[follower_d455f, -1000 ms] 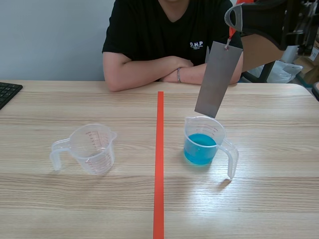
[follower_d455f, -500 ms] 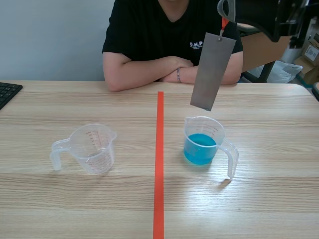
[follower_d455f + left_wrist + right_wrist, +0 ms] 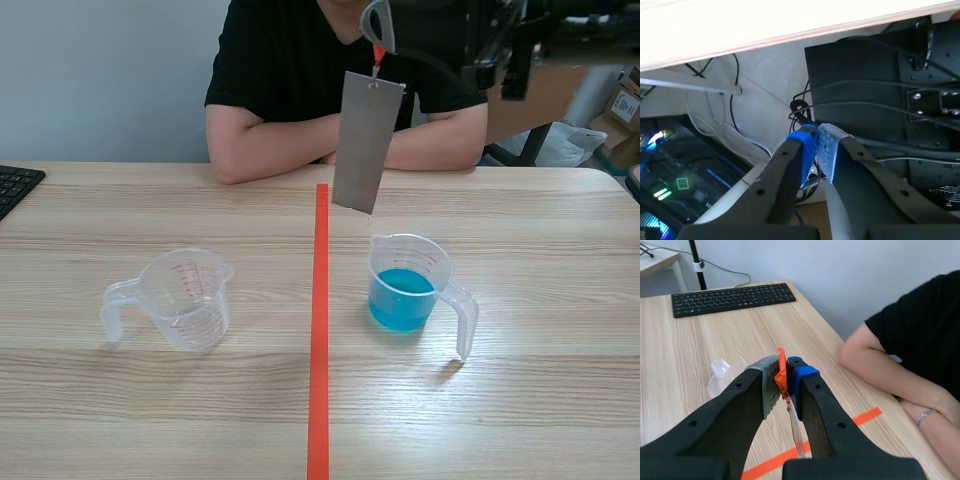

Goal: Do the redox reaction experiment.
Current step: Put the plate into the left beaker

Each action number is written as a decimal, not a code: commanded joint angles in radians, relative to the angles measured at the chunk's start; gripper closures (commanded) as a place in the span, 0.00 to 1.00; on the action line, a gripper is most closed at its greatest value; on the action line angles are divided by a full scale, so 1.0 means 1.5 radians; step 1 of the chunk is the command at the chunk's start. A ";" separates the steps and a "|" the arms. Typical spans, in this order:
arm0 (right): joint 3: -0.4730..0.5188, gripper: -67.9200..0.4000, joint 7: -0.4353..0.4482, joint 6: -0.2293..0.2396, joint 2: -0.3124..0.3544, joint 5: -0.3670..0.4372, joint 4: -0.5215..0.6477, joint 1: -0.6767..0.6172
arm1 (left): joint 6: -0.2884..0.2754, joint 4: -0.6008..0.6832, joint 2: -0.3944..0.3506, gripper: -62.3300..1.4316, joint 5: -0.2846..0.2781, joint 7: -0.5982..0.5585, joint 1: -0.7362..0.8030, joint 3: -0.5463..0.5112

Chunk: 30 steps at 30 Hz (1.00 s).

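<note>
One black keyboard (image 3: 15,185) lies at the far left edge of the desk (image 3: 540,400). Two clear plastic measuring cups stand upright on the desk, well apart, one on each side of the single orange tape line. The empty cup (image 3: 185,297) is on the left, with its handle turned left. The filled cup (image 3: 408,290) is on the right and holds blue liquid in its lower part; its handle points right and toward the robot.

There is one grey metal strip (image 3: 366,140). It hangs in the air, slightly tilted, from an orange tab (image 3: 378,55). Its lower edge is above the desk, between the tape line and the filled cup, just left of that cup's rim and touching neither. The right tool (image 3: 785,377) is raised high and clamped on the orange tab, so the strip dangles below its fingers.

One person (image 3: 300,60) in a black shirt sits across the desk with arms folded on it. The strip hides part of those forearms. A bracelet (image 3: 925,416) shows on one wrist. A white bag (image 3: 570,140) lies past the far right corner.

The left tool (image 3: 815,150) is below the desk's edge. Its fingers are closed together on nothing, with cables (image 3: 740,125) and a black box (image 3: 860,90) ahead of it.
</note>
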 commanded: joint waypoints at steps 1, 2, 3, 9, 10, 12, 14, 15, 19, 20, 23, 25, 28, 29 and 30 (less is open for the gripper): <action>-0.007 0.97 0.009 -0.011 -0.011 0.000 0.009 0.027 | 0.001 0.007 0.000 0.90 -0.002 -0.006 -0.004 -0.005; -0.016 0.97 0.010 -0.015 -0.020 -0.010 0.008 0.032 | 0.001 0.006 0.000 0.90 -0.002 -0.007 -0.007 -0.005; -0.026 0.97 0.009 -0.015 -0.030 -0.017 0.008 0.040 | 0.001 0.005 0.000 0.90 -0.002 -0.007 -0.010 -0.005; -0.083 0.97 0.008 -0.026 -0.092 -0.067 0.006 0.083 | -0.001 0.005 0.000 0.90 -0.002 -0.007 -0.013 -0.005; -0.093 0.97 0.008 -0.031 -0.103 -0.073 0.004 0.093 | -0.001 0.005 0.000 0.90 -0.002 -0.007 -0.013 -0.005; -0.112 0.97 0.006 -0.035 -0.125 -0.088 0.000 0.108 | -0.001 0.005 0.000 0.90 -0.002 -0.007 -0.013 -0.005; -0.132 0.97 0.005 -0.043 -0.145 -0.100 -0.004 0.123 | -0.001 0.005 0.000 0.90 -0.002 -0.007 -0.013 -0.005; -0.141 0.97 0.005 -0.043 -0.155 -0.103 -0.007 0.130 | -0.001 0.005 0.000 0.90 -0.002 -0.007 -0.013 -0.005; -0.181 0.97 0.004 -0.046 -0.192 -0.117 -0.028 0.159 | -0.001 0.005 0.000 0.90 -0.002 -0.007 -0.013 -0.005; -0.190 0.97 0.004 -0.046 -0.201 -0.119 -0.036 0.166 | -0.001 0.005 0.000 0.90 -0.002 -0.007 -0.013 -0.005; -0.215 0.97 0.004 -0.046 -0.228 -0.130 -0.060 0.184 | -0.001 0.005 0.000 0.90 -0.002 -0.007 -0.013 -0.005; -0.229 0.97 0.002 -0.046 -0.244 -0.132 -0.076 0.192 | -0.001 0.005 0.000 0.90 -0.002 -0.007 -0.013 -0.005; -0.246 0.97 0.002 -0.045 -0.264 -0.134 -0.095 0.198 | -0.001 0.005 0.000 0.90 -0.002 -0.007 -0.013 -0.005; -0.251 0.97 0.002 -0.045 -0.270 -0.139 -0.100 0.198 | -0.001 0.005 0.000 0.90 -0.002 -0.007 -0.013 -0.005; -0.255 0.97 0.002 -0.045 -0.275 -0.146 -0.103 0.198 | -0.001 0.005 0.000 0.90 -0.002 -0.007 -0.013 -0.005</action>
